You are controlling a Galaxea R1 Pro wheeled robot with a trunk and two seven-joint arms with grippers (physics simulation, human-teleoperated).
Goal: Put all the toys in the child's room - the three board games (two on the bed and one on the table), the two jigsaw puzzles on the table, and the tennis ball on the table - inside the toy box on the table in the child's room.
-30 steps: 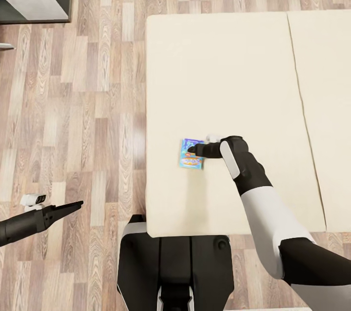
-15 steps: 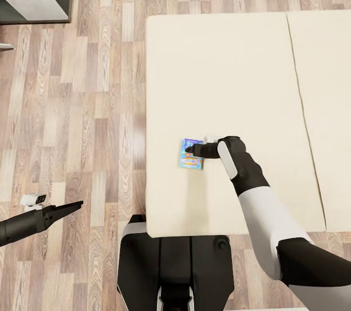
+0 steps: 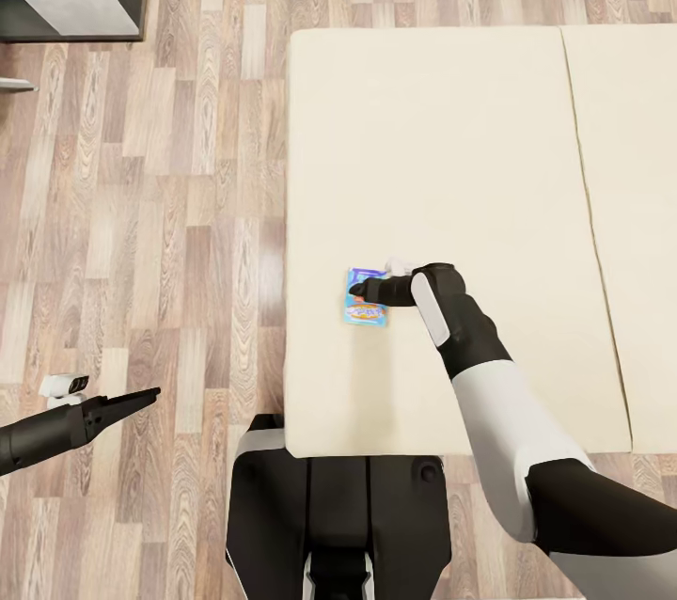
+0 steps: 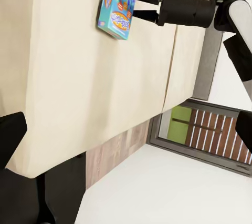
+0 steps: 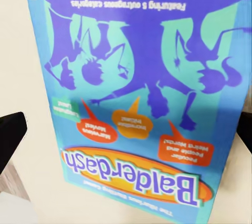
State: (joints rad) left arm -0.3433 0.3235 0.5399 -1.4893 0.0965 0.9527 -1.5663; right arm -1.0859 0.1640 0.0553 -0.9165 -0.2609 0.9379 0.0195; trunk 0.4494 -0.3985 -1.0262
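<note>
Right wrist view is showing your right end effector point(image 4: 132, 5) hovering spread open over the blue board game point(image 5: 136, 92), lying flat on the bed point(image 3: 451, 139); closing now risks fingertips skidding off its thin edges.

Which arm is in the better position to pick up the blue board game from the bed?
The right. Its right gripper hangs open just above the board game on the bed, while the left gripper is off over the floor.
</note>
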